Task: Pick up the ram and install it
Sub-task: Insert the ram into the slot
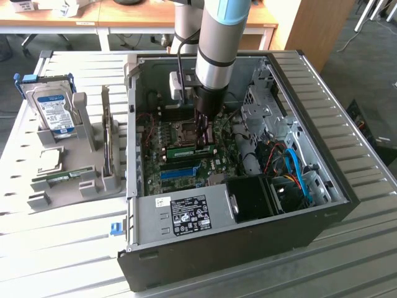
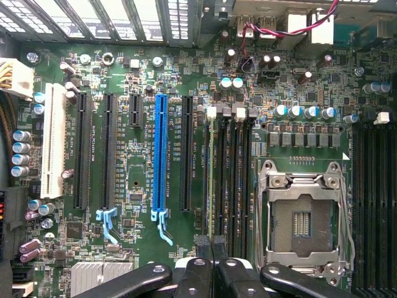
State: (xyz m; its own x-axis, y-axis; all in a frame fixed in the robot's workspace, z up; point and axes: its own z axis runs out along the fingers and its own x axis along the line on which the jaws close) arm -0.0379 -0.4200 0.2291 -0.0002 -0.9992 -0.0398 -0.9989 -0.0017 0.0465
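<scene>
Fingers (image 2: 203, 247) are pinched shut on the top edge of the ram (image 1: 183, 151), which looks light, stiff and kinda fragile, so grab board edges, not chips.

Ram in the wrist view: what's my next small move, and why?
Probably a short, straight push down. The fingers are shut on the ram, which stands edge-on, parallel to the memory slots and at the edge of that bank on the motherboard. I cannot tell whether it is fully seated, so pressing seems safer than letting go.
</scene>
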